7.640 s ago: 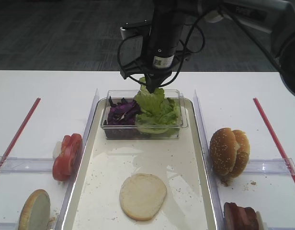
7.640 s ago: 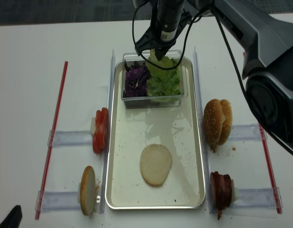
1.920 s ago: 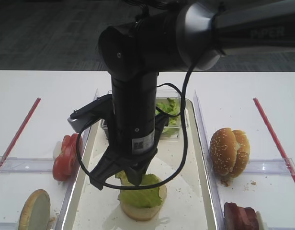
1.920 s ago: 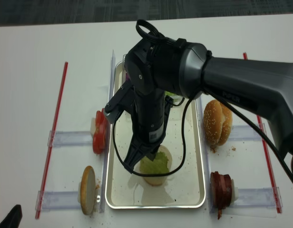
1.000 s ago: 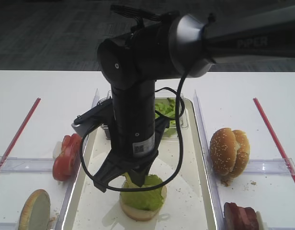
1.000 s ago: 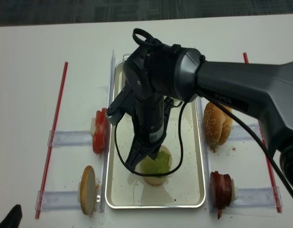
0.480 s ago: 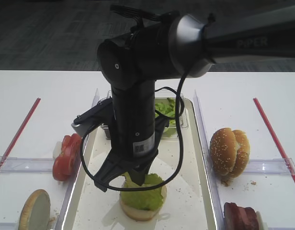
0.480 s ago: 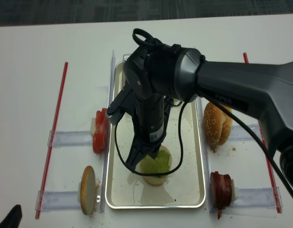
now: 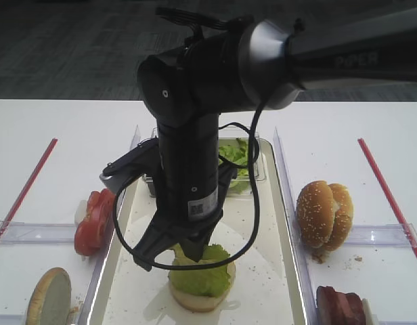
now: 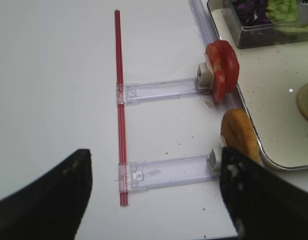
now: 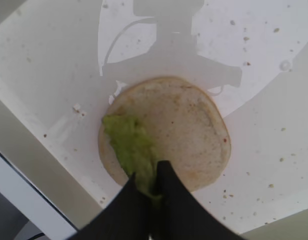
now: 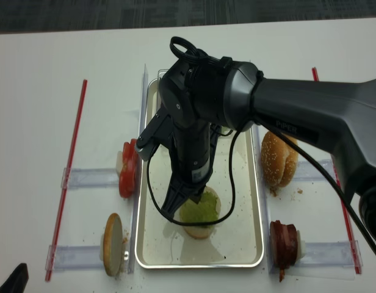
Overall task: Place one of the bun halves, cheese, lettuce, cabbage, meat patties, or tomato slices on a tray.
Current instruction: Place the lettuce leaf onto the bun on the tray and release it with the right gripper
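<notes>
**Lettuce pinched directly over the bun, release still to come**

The right fingers (image 11: pixel 153 187) are closed almost tight on the near end of the lettuce (image 11: pixel 131 152), and in the right wrist view the leaf runs away from the fingertips in a narrow green tongue, its long axis pointing out and a little to the left across the cut face of the bun half (image 11: pixel 179 125). That bun half lies flat on the floor of the tray (image 11: pixel 274 165), straight beyond and below the fingers. The far end of the leaf looks to be resting on the bread; the pinched end is bunched and lifted between the fingertips.

From the high view, the right fingers (image 9: pixel 188 254) hang just above the lettuce (image 9: pixel 202 267), which sits as a green mound on the bun half (image 9: pixel 198 298) toward the near end of the tray (image 9: pixel 290 257). The leaf covers mostly the side of the bun nearest the fingers, and much of the far side of the cut face is bare in the wrist view.

My judgement is that the coming move turns on this: the leaf is already over its target, so the fingers need only part and rise, without dragging the pinched end sideways off the bread.

The right arm is the one at work. The left fingers (image 10: pixel 154 195) stand wide apart holding nothing, above the tabletop (image 10: pixel 54 100) near its left front corner, well away from the lettuce.
</notes>
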You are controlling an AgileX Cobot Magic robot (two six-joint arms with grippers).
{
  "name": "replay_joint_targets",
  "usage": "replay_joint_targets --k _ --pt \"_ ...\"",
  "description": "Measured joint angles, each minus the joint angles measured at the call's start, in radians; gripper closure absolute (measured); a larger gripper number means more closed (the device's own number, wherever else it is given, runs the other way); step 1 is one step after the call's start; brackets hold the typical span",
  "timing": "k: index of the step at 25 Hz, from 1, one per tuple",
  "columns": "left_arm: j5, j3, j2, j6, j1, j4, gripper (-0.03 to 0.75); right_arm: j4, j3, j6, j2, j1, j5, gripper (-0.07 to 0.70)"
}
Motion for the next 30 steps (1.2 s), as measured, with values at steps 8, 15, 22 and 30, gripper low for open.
replay_joint_targets --k 8,15,22,30 --pt "0.0 0.0 0.0 0.0 0.0 0.0 0.224 -0.005 0.0 -0.018 0.0 0.0 -0.006 0.473" --pt "0.0 0.0 0.0 0.0 0.0 0.0 0.224 -0.009 0.0 -0.021 0.0 0.0 -0.028 0.33" --pt "0.0 0.0 0.0 0.0 0.0 0.0 0.224 -0.059 0.0 -0.021 0.0 0.0 -0.032 -0.012" --pt "0.0 0.0 0.0 0.0 0.0 0.0 0.224 -0.075 0.0 -0.021 0.0 0.0 -0.032 -0.057"
